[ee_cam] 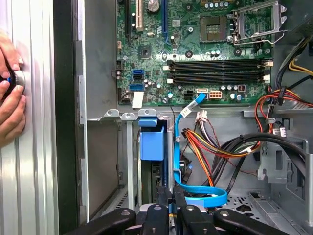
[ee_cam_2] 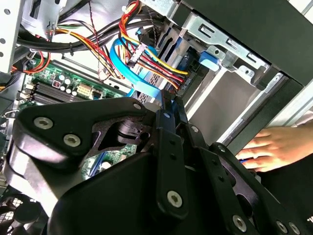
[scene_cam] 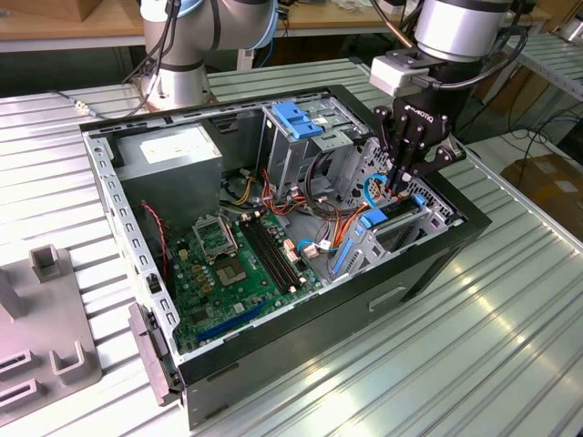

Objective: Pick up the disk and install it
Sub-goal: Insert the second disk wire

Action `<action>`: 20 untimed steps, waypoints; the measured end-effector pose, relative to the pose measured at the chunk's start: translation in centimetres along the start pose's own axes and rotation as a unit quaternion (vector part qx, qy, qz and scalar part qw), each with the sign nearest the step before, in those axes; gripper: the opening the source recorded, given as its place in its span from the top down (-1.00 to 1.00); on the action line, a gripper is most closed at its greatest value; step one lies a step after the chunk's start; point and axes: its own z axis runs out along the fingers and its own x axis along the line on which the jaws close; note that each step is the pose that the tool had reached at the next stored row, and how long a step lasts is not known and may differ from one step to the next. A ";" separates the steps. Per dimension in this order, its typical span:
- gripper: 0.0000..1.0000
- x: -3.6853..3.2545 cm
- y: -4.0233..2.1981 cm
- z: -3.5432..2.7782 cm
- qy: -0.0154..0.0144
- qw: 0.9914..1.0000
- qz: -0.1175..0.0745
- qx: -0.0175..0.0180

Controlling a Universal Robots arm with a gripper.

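While the gripper reaches down into the open computer case at the exterior view's right, its jaws stand closed together on the upper edge of the disk, whose blue frame sits upright in the narrow bay beside the case wall. In the first wrist view the disk seems partly down in its slot, with the black fingertips meeting over its top, so my judgement is that seating is under way, not finished.

The main hazard is the wiring. A flat blue cable loops just beside the disk, and a bundle of red, yellow and orange wires hangs close to the jaws; either could get pinched under the disk or snagged by a finger. A slight tilt of the disk could also jam its frame against the metal bay rails, and pushing on then might bend the plastic or slip the grip.

A person's hand rests on the worktop just outside the case wall, near the arm, so a sudden sideways motion could strike it. The motherboard lies well apart.
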 end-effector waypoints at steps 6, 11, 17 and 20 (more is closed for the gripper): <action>0.68 0.15 0.15 0.03 -0.013 1.000 0.000 0.002; 0.68 0.49 0.78 0.07 -0.029 1.000 0.001 0.009; 0.68 1.06 1.02 0.30 -0.032 0.999 -0.003 0.026; 0.68 1.13 1.17 0.36 -0.034 0.999 -0.005 0.031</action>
